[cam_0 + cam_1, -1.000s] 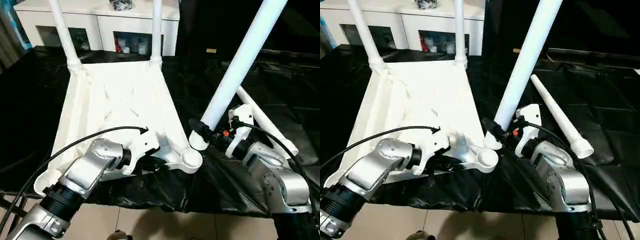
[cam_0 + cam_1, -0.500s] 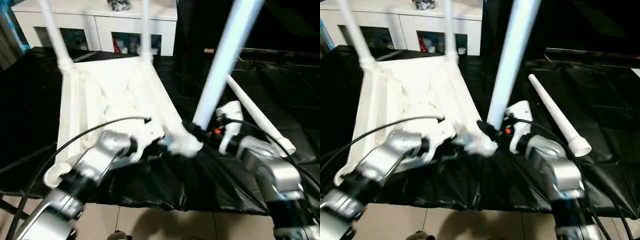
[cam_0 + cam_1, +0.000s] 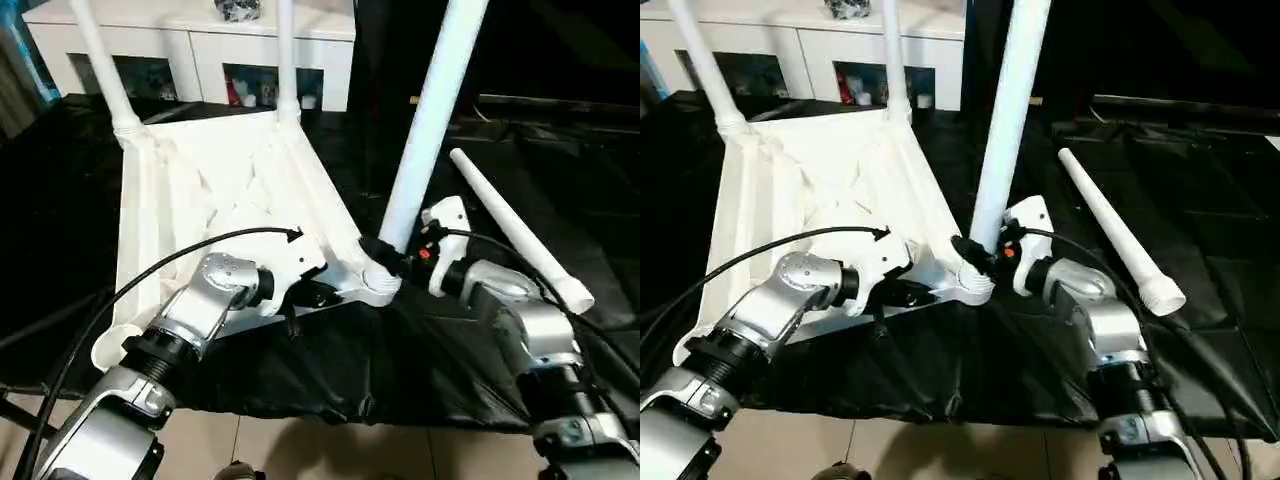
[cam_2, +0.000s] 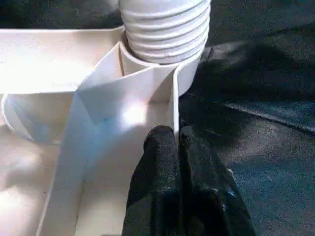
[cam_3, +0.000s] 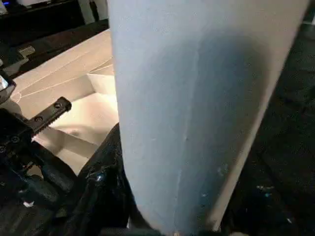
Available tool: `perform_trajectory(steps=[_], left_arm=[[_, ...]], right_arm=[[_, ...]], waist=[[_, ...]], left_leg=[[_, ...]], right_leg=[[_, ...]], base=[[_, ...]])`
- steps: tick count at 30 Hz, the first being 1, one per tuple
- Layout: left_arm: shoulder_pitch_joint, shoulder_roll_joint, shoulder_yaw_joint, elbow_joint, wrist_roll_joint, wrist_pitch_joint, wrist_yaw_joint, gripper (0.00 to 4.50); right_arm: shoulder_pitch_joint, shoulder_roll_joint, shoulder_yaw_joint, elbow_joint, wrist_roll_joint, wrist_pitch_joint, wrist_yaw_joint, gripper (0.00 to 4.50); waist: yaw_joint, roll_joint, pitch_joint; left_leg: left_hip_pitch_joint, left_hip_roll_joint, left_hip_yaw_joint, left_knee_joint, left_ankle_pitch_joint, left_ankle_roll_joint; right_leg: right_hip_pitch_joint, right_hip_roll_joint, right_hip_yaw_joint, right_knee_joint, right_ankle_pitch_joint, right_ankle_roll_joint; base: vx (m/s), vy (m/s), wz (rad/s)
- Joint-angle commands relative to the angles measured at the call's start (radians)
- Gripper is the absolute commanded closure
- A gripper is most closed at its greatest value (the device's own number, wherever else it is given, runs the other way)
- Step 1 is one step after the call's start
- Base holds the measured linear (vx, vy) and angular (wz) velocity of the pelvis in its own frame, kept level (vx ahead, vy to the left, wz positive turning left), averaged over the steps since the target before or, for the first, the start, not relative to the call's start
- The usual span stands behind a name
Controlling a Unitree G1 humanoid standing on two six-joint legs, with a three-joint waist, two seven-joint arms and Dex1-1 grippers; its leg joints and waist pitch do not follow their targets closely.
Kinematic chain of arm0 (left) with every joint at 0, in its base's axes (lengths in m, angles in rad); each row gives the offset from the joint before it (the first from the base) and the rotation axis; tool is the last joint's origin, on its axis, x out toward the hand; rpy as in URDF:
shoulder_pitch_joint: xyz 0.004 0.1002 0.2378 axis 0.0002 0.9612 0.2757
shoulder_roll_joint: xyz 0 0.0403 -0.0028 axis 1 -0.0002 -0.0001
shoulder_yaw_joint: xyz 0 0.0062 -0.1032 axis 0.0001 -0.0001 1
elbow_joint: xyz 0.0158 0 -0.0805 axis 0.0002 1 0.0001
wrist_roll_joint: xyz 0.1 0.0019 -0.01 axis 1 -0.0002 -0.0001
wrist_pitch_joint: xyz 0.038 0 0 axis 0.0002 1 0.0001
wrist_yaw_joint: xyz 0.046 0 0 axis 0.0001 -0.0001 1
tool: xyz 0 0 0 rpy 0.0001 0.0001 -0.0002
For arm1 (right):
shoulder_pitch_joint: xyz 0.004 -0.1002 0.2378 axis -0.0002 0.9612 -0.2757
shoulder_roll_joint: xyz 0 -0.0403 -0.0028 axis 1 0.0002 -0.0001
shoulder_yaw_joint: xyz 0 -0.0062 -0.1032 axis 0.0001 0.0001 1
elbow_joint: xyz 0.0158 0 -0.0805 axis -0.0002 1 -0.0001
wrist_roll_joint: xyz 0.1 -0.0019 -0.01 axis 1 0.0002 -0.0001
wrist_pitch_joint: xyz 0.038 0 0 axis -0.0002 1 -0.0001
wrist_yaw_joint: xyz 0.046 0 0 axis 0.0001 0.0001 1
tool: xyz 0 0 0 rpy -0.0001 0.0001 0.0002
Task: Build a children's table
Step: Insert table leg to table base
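The tabletop [image 3: 210,215] lies underside up on the black sheet [image 3: 400,350], two legs [image 3: 285,60] standing in its far sockets. The right gripper [image 3: 385,255], fingers clamped on a third leg [image 3: 430,110], holds it nearly upright with its ribbed end in the near corner socket [image 3: 378,285]. The left gripper [image 4: 177,147] pinches the tabletop's thin rim wall beside that socket (fingers [image 4: 157,162] together on it); the fourth leg [image 3: 515,230] lies loose on the sheet, to the right.

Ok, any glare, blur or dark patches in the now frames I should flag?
Left eye view: sharp; the tabletop washes out pale, and the black sheet swallows detail. Left wrist view: glare hotspot on the rib below the threaded leg end; the fingers are dark and soft. Right wrist view: the held leg is near, shaded down its right side.
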Motion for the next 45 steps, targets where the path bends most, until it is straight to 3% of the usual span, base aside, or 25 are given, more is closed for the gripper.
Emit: perform_trajectory(steps=[1,2,4,10,14,16,22,30,37,45], left_arm=[[-0.001,0.001,0.020,0.009,-0.020,-0.048,-0.013,4.50],[0.004,0.005,0.025,0.005,-0.029,-0.034,-0.029,4.50],[0.013,0.014,0.033,-0.003,-0.037,-0.019,-0.050,4.06],[0.017,0.039,0.044,0.051,0.002,-0.080,-0.023,3.89],[0.012,0.056,0.037,0.075,0.013,-0.089,-0.041,3.89],[0.011,0.063,0.040,0.083,0.018,-0.086,-0.048,4.18],[0.017,0.078,0.007,0.084,0.034,-0.078,-0.109,4.50],[0.002,0.073,0.007,0.093,0.044,-0.072,-0.113,4.50],[0.003,0.088,-0.018,0.078,0.054,-0.102,-0.172,4.50],[-0.001,0.080,-0.019,0.068,0.048,-0.094,-0.190,4.50]], right_arm=[[0.008,0.000,0.007,0.048,-0.012,0.001,0.004,2.61],[0.009,0.001,0.007,0.054,-0.014,-0.006,0.005,2.61],[0.010,0.004,0.008,0.064,-0.017,-0.016,0.007,2.61],[0.010,0.014,0.008,0.082,-0.019,-0.029,0.017,2.61],[0.009,0.015,0.007,0.087,-0.019,-0.036,0.020,2.61],[0.010,0.017,0.007,0.088,-0.020,-0.040,0.021,2.61],[0.011,0.021,0.011,0.096,-0.025,-0.052,0.025,2.61],[0.007,0.018,0.016,0.105,-0.033,-0.061,0.034,2.61],[0.006,0.016,0.025,0.112,-0.042,-0.069,0.043,2.61],[0.068,0.049,-0.069,0.099,0.054,-0.066,0.024,2.61]], waist=[[0.005,-0.008,-0.073],[0.004,-0.010,-0.072],[0.004,-0.009,-0.072],[0.003,-0.006,-0.072],[0.003,-0.008,-0.070],[0.003,-0.008,-0.070],[0.002,-0.007,-0.070],[0.001,-0.009,-0.067],[0.000,-0.007,-0.069],[0.002,-0.007,-0.069]], left_leg=[[0.012,0.029,-0.020,-0.065,-0.182,0.007],[0.012,0.028,-0.019,-0.065,-0.184,0.006],[0.012,0.027,-0.019,-0.065,-0.185,0.007],[0.015,0.030,-0.020,-0.068,-0.206,0.000],[0.017,0.029,-0.021,-0.070,-0.233,-0.009],[0.018,0.030,-0.022,-0.070,-0.236,-0.011],[0.018,0.030,-0.022,-0.071,-0.234,-0.010],[0.022,0.031,-0.023,-0.074,-0.273,-0.019],[0.020,0.033,-0.025,-0.077,-0.269,-0.023],[0.024,0.036,-0.026,-0.079,-0.301,-0.025]], right_leg=[[0.047,-0.086,0.052,-0.090,-0.264,-0.155],[0.046,-0.085,0.052,-0.090,-0.263,-0.156],[0.046,-0.087,0.052,-0.091,-0.274,-0.155],[0.043,-0.085,0.052,-0.092,-0.274,-0.154],[0.043,-0.087,0.053,-0.096,-0.312,-0.150],[0.042,-0.087,0.053,-0.096,-0.321,-0.148],[0.042,-0.088,0.053,-0.095,-0.312,-0.155],[0.037,-0.090,0.054,-0.103,-0.374,-0.143],[0.039,-0.088,0.053,-0.097,-0.325,-0.154],[0.036,-0.091,0.055,-0.102,-0.339,-0.158]], base=[[0.000,0.000,0.00],[0.000,0.000,0.00],[0.000,0.000,0.00],[0.000,0.000,0.00],[0.000,0.000,0.00],[0.000,0.000,0.00],[0.000,0.000,0.00],[0.000,0.000,0.00],[0.000,0.000,0.00],[0.000,0.000,0.00]])
